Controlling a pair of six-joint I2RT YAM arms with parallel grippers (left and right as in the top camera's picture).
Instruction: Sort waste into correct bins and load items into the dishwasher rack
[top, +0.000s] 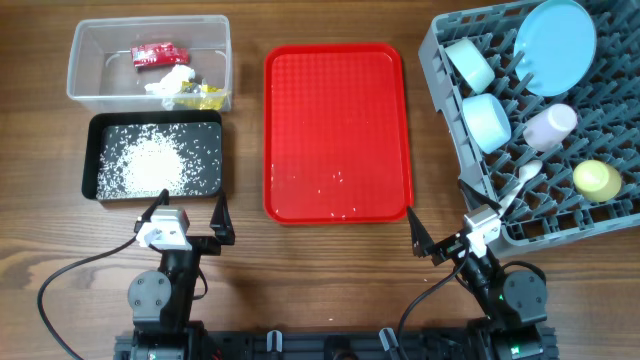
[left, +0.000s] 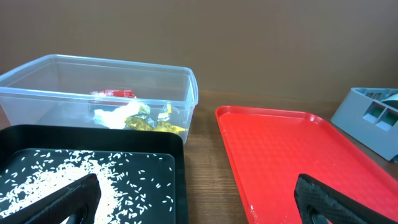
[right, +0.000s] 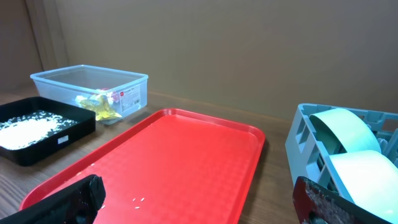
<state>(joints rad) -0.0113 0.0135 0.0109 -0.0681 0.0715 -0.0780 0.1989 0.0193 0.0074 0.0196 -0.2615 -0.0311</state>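
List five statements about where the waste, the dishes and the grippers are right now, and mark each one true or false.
1. The crumpled wrappers lie in the clear translucent plastic tub. True.
2. The white rice-like grains are heaped in that tub. False: they are heaped in the glossy black tray.
3. The flat red tray is piled with wrappers. False: only a few stray grains lie on it.
4. The yellow cup sits in the grey lattice rack. True.
5. The left gripper is shut on a wrapper. False: it is open and empty, as is the right gripper.
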